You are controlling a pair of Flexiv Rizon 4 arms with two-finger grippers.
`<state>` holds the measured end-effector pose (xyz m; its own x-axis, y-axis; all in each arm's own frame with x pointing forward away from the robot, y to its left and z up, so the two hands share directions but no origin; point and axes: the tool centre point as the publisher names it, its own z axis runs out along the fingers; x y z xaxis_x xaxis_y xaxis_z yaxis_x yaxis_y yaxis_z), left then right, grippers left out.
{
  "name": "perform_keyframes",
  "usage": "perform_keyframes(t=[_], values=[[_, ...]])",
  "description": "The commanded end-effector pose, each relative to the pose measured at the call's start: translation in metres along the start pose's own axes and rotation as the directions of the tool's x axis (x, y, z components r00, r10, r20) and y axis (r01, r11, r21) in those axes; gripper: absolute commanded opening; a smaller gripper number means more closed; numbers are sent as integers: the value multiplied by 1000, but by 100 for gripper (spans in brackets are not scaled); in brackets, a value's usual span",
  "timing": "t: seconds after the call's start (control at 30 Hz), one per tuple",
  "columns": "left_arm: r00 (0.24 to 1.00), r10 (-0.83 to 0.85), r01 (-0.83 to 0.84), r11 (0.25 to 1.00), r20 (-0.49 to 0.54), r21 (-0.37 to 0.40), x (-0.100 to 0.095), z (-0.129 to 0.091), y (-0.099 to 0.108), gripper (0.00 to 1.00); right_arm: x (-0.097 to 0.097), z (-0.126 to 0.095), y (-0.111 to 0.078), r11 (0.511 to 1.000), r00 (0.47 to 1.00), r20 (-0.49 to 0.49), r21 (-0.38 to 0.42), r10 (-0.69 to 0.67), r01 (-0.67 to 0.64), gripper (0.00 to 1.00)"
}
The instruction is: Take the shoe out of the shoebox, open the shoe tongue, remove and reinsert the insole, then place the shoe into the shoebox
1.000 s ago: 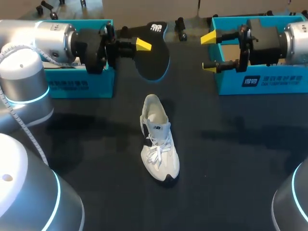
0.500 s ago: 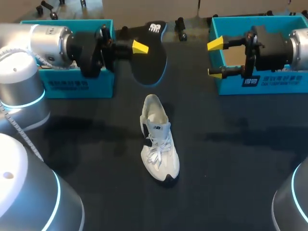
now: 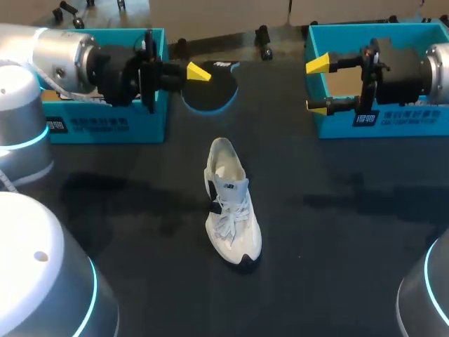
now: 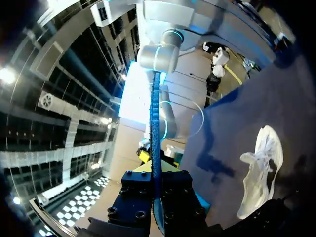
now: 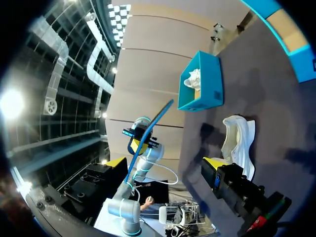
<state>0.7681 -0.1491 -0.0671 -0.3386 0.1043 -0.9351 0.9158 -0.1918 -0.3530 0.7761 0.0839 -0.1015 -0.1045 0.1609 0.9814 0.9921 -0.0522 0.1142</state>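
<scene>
Shoe (image 3: 231,203) mid-table between teal boxes (image 3: 105,123), left gripper (image 3: 196,72) clamping black insole (image 3: 210,95), right gripper (image 3: 317,86) wide

Robotics lab, left arm (image 3: 59,53), right arm (image 3: 438,70), black table (image 3: 337,232)

**Shoe (image 3: 231,203) mid-desk, a box at each far side, insole (image 3: 210,88) in your left tool (image 3: 198,72).**

You have the shoe lying on the desk (image 3: 337,267) at its middle, toe toward the near edge and heel toward the far edge. Behind it and off to the left stands the left box (image 3: 105,119); behind it and off to the right stands the right box (image 3: 379,119), the two well apart. Your left tool comes in from the left, past the left box's right wall, and pinches the insole above the desk between the boxes, behind the shoe and nearer the left box. Your right tool (image 3: 317,86) hangs at the right box's left wall, fingers spread.
</scene>
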Motion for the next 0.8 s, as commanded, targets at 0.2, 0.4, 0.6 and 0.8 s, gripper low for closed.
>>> perform_keyframes(t=[0.2,0.4,0.6,0.8], values=[[756,-650,648,760,-81,-47,1,-6,-5,0,0,1,-1,1000,1000,0,-2,0,0,100],[593,-805,805,593,28,21,1,-3,-7,0,0,1,-1,1000,1000,0,-2,0,0,100],[576,-817,816,577,40,28,1,-2,-6,0,0,1,-1,1000,1000,0,-2,0,0,100],[576,-817,816,577,40,28,1,-2,-6,0,0,1,-1,1000,1000,0,-2,0,0,100]])
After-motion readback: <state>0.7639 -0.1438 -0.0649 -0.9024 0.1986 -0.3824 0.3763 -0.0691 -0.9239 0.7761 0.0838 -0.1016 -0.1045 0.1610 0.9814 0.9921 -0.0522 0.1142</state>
